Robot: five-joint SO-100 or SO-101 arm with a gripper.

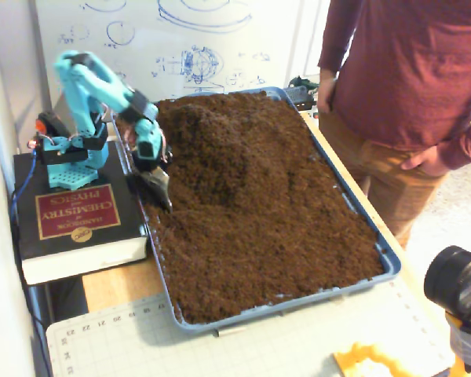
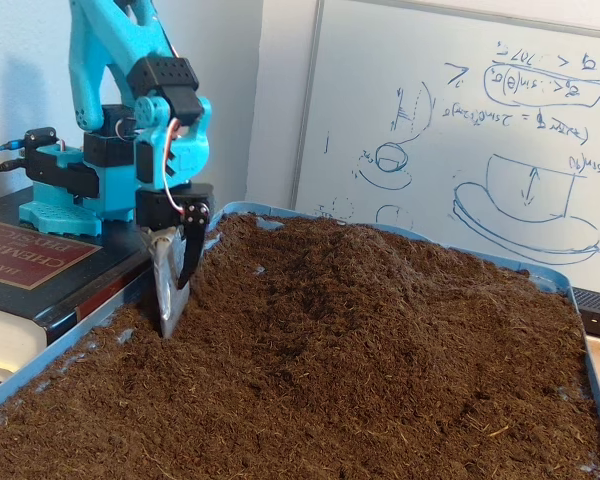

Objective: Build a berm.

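Observation:
The berm [image 1: 220,129] is a rounded hump of dark brown soil in the far half of the blue tray [image 1: 392,265]. In a fixed view from low down the berm [image 2: 355,262] rises behind the flatter soil. My teal arm is folded down at the tray's left edge. Its gripper [image 1: 162,193] carries a metal scoop blade and a black finger. The gripper [image 2: 176,305] points straight down, and the blade tip touches the soil beside the tray's rim [image 2: 75,338], left of the berm's foot. The black finger lies against the blade, so the gripper is shut with nothing between.
The arm's base stands on a thick black book [image 1: 74,216] left of the tray. A person [image 1: 408,78] stands close to the tray's right side. A whiteboard [image 2: 460,130] is behind. A camera [image 1: 458,287] and a cutting mat [image 1: 180,345] lie near the front.

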